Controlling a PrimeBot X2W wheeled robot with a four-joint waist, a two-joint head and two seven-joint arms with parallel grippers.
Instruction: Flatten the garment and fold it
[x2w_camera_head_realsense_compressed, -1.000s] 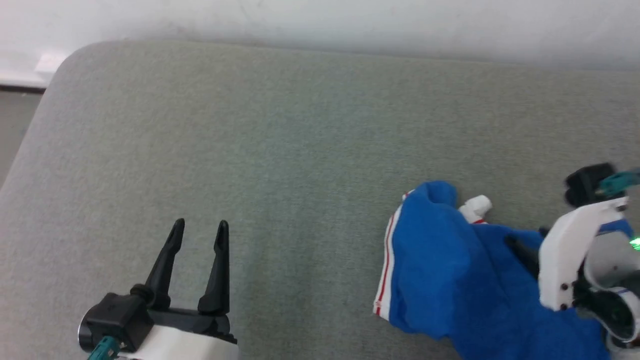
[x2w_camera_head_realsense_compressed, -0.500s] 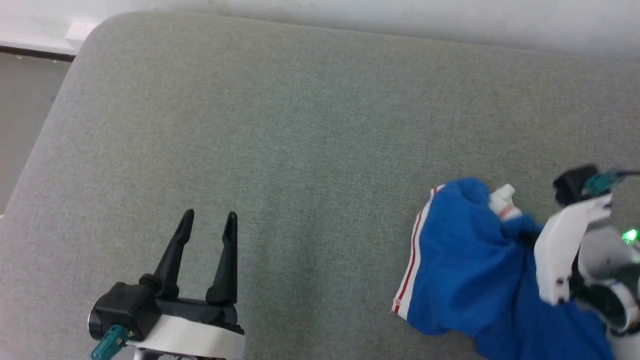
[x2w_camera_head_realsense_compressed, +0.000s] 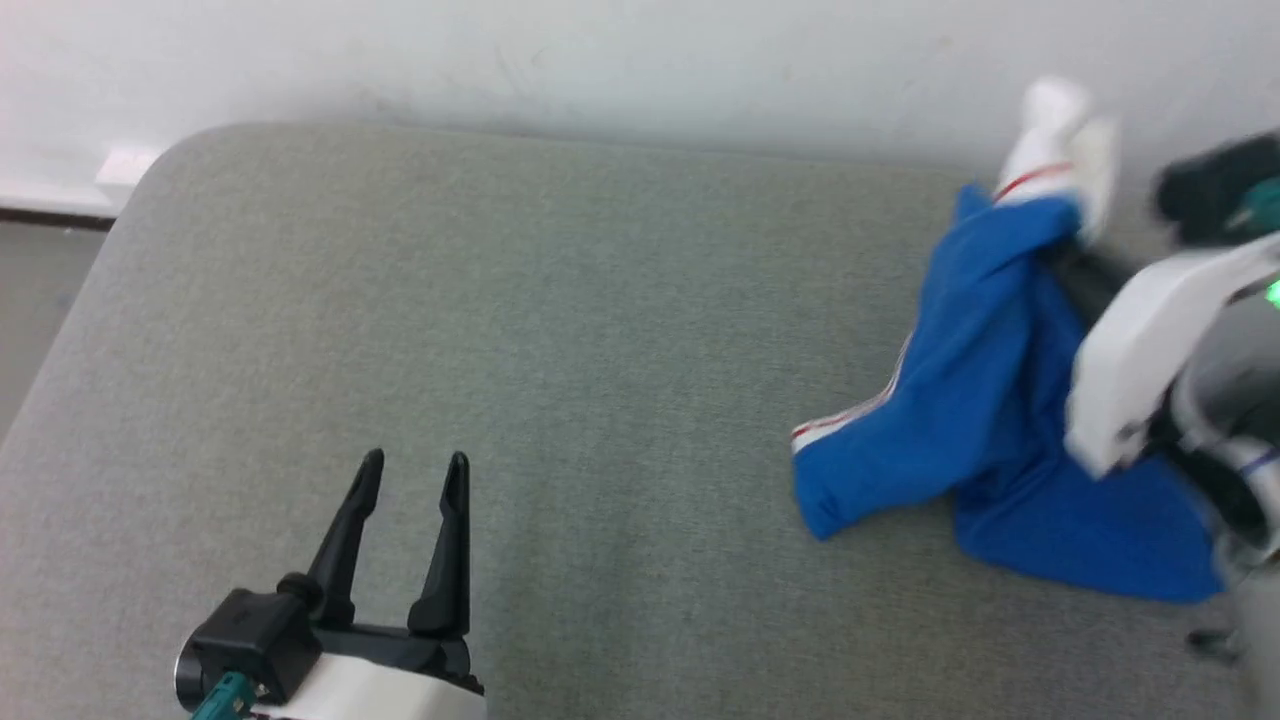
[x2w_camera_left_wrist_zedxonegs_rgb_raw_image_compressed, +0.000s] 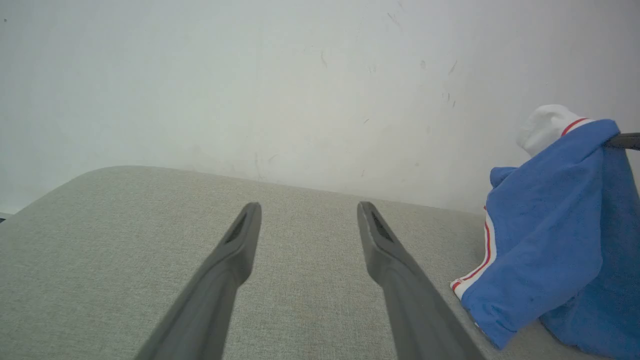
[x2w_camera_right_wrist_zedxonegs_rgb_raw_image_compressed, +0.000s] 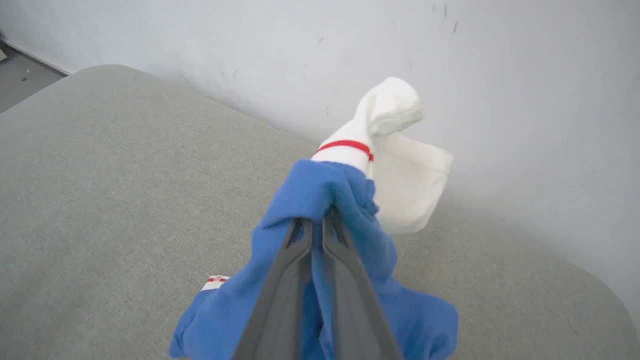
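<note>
A pale, scuffed wall (x2w_camera_head_realsense_compressed: 600, 60) runs along the back. In front of it lies a broad grey-green fabric-covered surface (x2w_camera_head_realsense_compressed: 550, 350) with a rounded far-left corner. A strip of darker floor (x2w_camera_head_realsense_compressed: 30, 290) shows past that corner.

The garment (x2w_camera_head_realsense_compressed: 990, 400), a royal-blue jersey T-shirt, sits at the right side of the surface, near the wall. It is bunched. Its upper part is drawn up off the fabric into a peak, and its lower folds rest in a heap on the surface. The rest hangs from the peak in loose drapes.

The right arm's white forearm shell (x2w_camera_head_realsense_compressed: 1140, 350) crosses over the blue cloth at the right edge.

The left gripper (x2w_camera_head_realsense_compressed: 415, 458) hovers at the lower left, well apart from the garment. Its two dark fingers are spread and nothing is between them. In its own wrist view the left gripper (x2w_camera_left_wrist_zedxonegs_rgb_raw_image_compressed: 308, 206) points toward the wall, with the garment (x2w_camera_left_wrist_zedxonegs_rgb_raw_image_compressed: 545, 240) off to the right.

The right gripper (x2w_camera_right_wrist_zedxonegs_rgb_raw_image_compressed: 318, 222) is clenched on a fold of the blue cloth at the peak. Its fingers are pressed nearly together, with fabric wrapped over their tips.

A white sleeve (x2w_camera_right_wrist_zedxonegs_rgb_raw_image_compressed: 400, 175) sticks up past the pinched fold, toward the wall. A white band with red stripes (x2w_camera_head_realsense_compressed: 850, 415) edges the blue flap that spreads leftward on the surface.
</note>
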